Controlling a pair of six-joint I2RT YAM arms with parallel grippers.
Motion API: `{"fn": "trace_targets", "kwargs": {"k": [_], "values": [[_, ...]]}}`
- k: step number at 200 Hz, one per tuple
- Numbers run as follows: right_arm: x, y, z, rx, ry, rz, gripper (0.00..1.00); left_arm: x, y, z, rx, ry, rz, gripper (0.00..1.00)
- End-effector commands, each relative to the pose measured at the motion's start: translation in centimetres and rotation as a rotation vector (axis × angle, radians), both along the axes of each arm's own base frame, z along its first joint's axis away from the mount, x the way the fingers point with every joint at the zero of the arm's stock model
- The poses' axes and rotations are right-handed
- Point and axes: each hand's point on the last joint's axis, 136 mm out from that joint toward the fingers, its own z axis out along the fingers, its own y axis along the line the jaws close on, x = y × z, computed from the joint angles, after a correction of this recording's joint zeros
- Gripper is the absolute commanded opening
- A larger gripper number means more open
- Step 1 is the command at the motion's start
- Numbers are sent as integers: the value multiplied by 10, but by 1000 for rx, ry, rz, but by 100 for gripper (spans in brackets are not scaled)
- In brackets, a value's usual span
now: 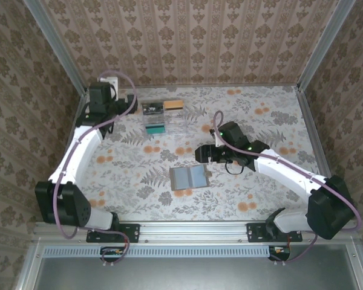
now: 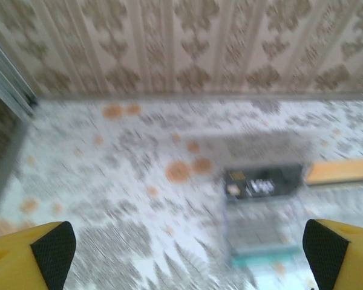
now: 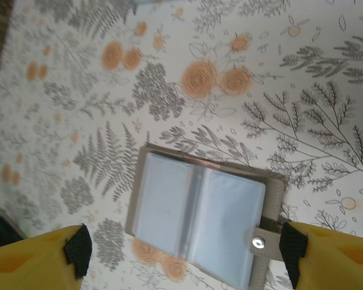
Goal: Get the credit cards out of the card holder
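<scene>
Table [image 1: 260,187]: floral print of ferns and orange blooms across the whole top.
Tray [image 1: 160,124]: clear plastic, at the far left of the table. We make out dark, orange and teal items in it.
Wallet [image 1: 189,177]: near the table's middle, well apart from the tray. It lies opened flat with two pale bluish-grey pocket faces up, and we cannot tell whether cards sit inside.
Left end effector [image 2: 187,244]: jaws spread wide with nothing between them. It faces the tray, and our wrist view is blurred.
Right end effector [image 3: 184,248]: jaws apart, gripping nothing. It hovers over the wallet, one finger off each side.
Strap [image 3: 261,241]: snap tab on the wallet's edge, just beside the right pad [image 3: 293,251].
</scene>
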Motion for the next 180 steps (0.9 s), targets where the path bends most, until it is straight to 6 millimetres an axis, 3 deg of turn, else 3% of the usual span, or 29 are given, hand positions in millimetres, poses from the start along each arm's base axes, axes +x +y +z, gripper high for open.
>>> {"fn": "trace_targets", "kwargs": {"k": [1, 44, 70, 88, 135, 180], "values": [[-7, -10, -27, -121, 22, -14, 76, -42, -20, -22, -217, 115, -18, 97], [-26, -8, -72, -203, 103, 14, 57, -102, -32, -74, -366, 294, 46, 80], [-32, -9, -93, -245, 146, 12, 49, -134, -55, -112, -419, 444, 62, 70], [-36, -7, -101, -252, 161, 18, 42, -152, -76, -134, -465, 530, 42, 55], [-48, -4, -122, -285, 198, 18, 34, -184, -136, -167, -523, 672, -86, 49], [-55, 9, -129, -262, 220, 5, 25, -195, -168, -184, -562, 748, -157, 46]]}}
